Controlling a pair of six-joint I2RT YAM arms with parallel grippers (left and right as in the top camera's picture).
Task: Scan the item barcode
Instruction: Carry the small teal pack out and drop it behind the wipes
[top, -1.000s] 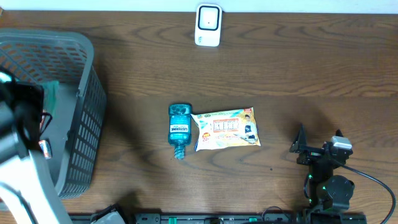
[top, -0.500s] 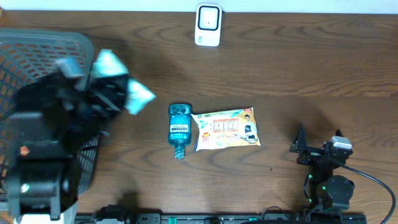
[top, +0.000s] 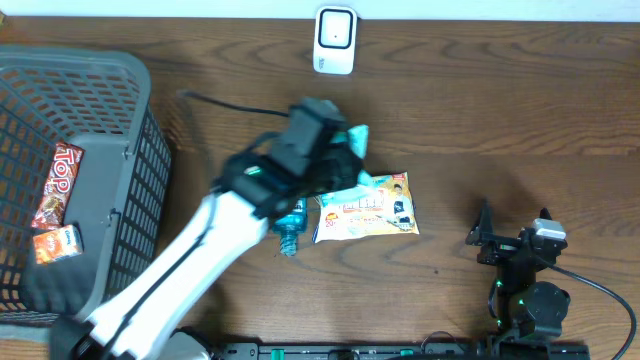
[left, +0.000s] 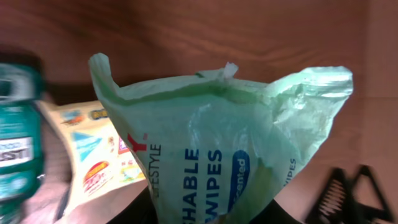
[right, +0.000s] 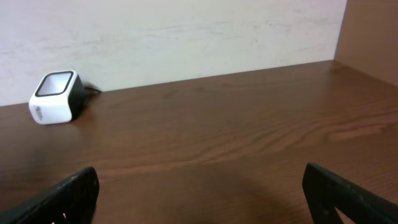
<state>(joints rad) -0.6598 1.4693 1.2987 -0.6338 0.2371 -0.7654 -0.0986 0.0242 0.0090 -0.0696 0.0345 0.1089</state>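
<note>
Left end effector (top: 338, 150) was clamped narrow on a green wipes pack (left: 230, 155). The pack hung in the air over the desk (top: 520, 110), above the bottle (left: 15, 143) and the snack pack (top: 380, 205). The scanner (top: 334, 40) sat at the far edge, well apart from the wipes pack, its window facing up. Right end effector (top: 512, 235) was parked near right, spread wide, holding nothing.

Step in hand, as judged: carry the wipes pack out of the basket and release it on the desk by the snack pack.

- No barcode showed in any view. The wrist view gave only the printed front, so the code is likely on a hidden face.
- Advice: travel high enough to clear the bottle, then stop by the snack pack.
- Later, for the scan, roll the wrist until the coded face looks down at the window.
- The film was soft and creased. A wrinkled code may not read, so hold the pack level and pause at the scan.
- Do not squeeze harder, since the pack would buckle.
</note>
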